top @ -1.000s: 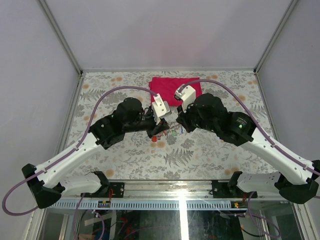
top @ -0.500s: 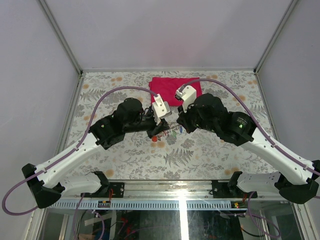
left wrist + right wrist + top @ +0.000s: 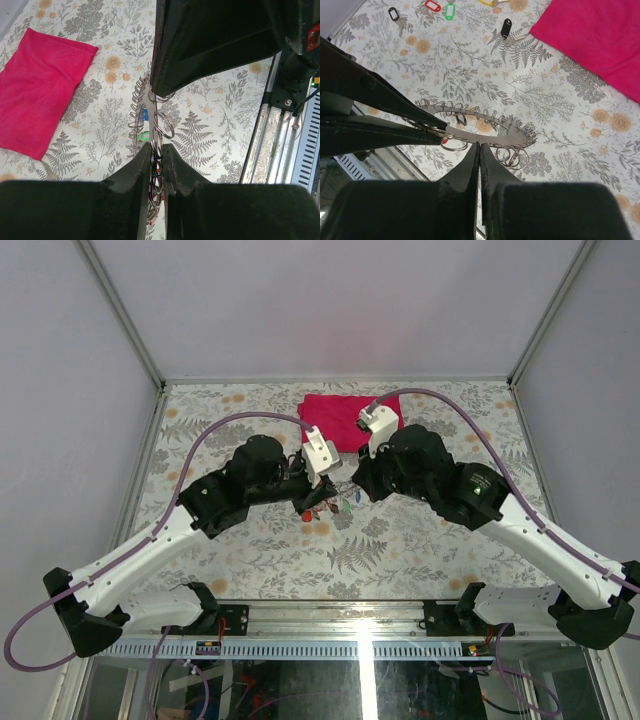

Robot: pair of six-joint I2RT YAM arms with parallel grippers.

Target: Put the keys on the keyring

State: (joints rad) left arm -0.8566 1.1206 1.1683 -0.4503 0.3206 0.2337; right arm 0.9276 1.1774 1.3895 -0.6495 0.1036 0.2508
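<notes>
left gripper (image 3: 156,149): pinching keyring (image 3: 517,134)
right gripper (image 3: 479,147): pressed together, tip at keyring edge
keys (image 3: 450,10): loose, upper left

Brightness: I see even, soft white light in all three views — nothing is dim.
Shadows: faint, diffuse patches under the left arm (image 3: 140,555) on the tablecloth (image 3: 400,550).
Glare: a bright vertical streak crosses the rail (image 3: 300,648) in my top view.
Focus: left gripper's fingers (image 3: 125,200) and right gripper's fingers (image 3: 460,200) are dark blurs up close — the keyring (image 3: 475,114) is crisp.
Distortion: enclosure posts (image 3: 122,315) lean outward overhead.
</notes>
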